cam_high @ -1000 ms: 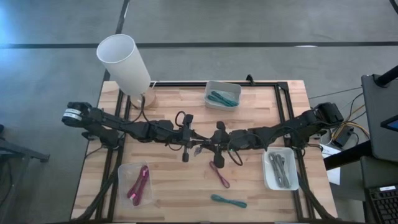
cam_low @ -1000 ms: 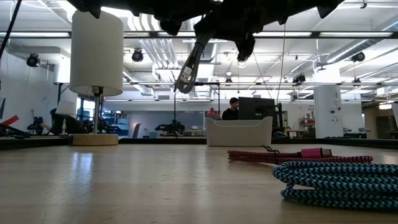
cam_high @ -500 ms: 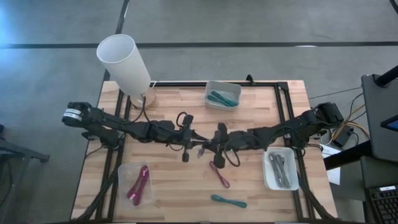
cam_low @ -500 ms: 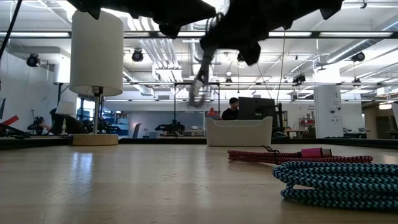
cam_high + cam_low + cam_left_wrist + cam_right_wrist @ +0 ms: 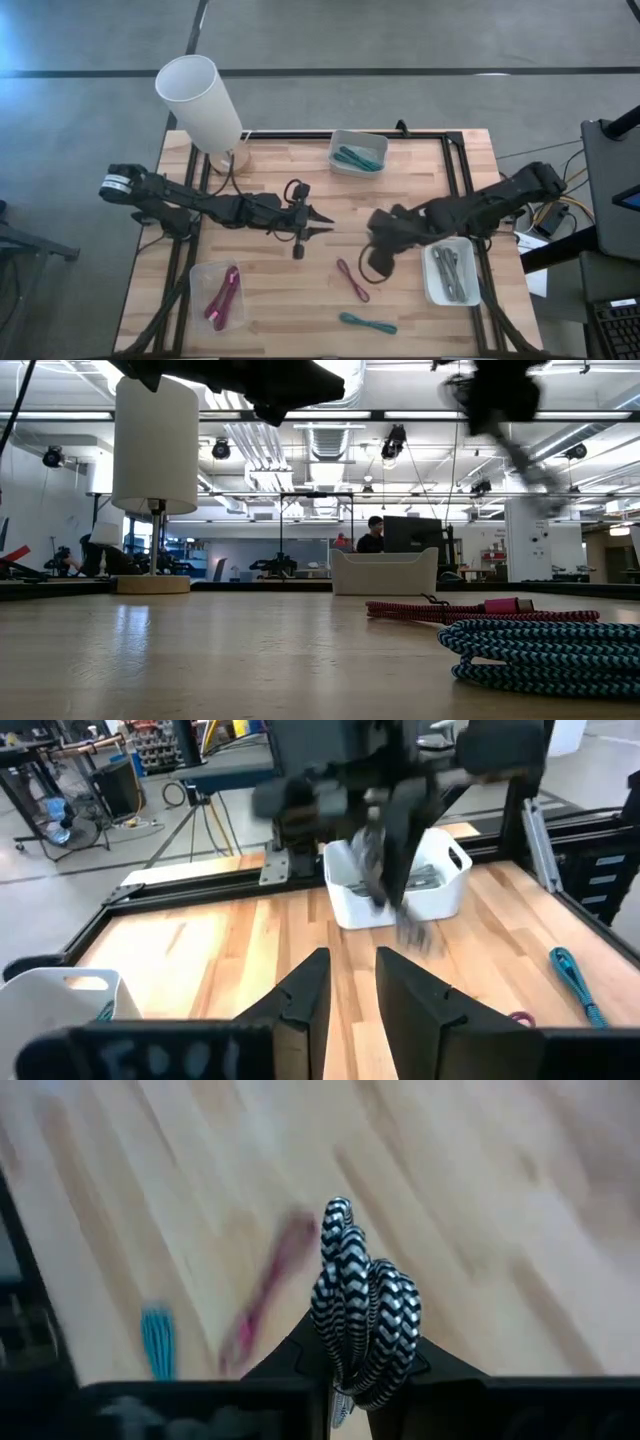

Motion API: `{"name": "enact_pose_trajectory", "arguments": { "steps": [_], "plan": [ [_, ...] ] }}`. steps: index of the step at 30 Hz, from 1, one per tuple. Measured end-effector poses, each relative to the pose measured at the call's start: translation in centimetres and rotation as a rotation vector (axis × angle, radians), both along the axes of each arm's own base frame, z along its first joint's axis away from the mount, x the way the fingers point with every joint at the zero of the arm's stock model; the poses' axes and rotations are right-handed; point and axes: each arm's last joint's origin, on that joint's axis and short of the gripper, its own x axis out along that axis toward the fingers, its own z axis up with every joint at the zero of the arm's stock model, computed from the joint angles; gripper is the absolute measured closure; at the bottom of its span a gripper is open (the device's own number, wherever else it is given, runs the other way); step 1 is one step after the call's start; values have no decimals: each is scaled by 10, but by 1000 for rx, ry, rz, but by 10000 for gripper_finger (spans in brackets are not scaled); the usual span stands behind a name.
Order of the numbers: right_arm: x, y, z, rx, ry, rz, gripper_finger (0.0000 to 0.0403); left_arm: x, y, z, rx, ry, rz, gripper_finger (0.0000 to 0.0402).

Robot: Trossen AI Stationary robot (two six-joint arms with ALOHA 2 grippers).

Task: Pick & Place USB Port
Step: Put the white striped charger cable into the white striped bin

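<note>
Right gripper (image 5: 345, 1355) clenched on a coiled black-and-white braided USB cable (image 5: 362, 1315), held above the light wooden slatted table (image 5: 270, 285), right of centre, near the white rectangular bin of grey cables (image 5: 452, 272) at the right edge. Left gripper (image 5: 318, 229) hangs over the table's middle, fingers (image 5: 300, 995) parted with a narrow gap, nothing between them. On the table: a loose pink-red braided cable (image 5: 352, 280) near centre, a teal braided cable (image 5: 367, 323) toward the front edge. White bin with teal cables (image 5: 358, 152) at the far edge; clear bin with magenta cables (image 5: 220, 297) front left. White cylindrical lamp (image 5: 200, 100) at the far left corner.
</note>
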Motion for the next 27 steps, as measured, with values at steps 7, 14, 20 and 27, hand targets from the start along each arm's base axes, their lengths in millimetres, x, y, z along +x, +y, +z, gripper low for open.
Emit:
{"name": "enact_pose_trajectory", "arguments": {
  "steps": [7, 14, 20, 27],
  "plan": [
    [-39, 15, 24, 32, 272, -94, 379, -1, 1, -3, 7, 32, 17, 312],
    [-82, 13, 23, 74, 267, -285, 379, -1, 1, -3, 6, 32, 18, 312],
    [-119, 7, -9, 157, 363, -447, 379, -1, 1, -3, 5, 32, 18, 312],
    [-135, 9, -55, 302, 336, -500, 378, -1, 1, -3, 5, 33, 18, 312]
  ]
}}
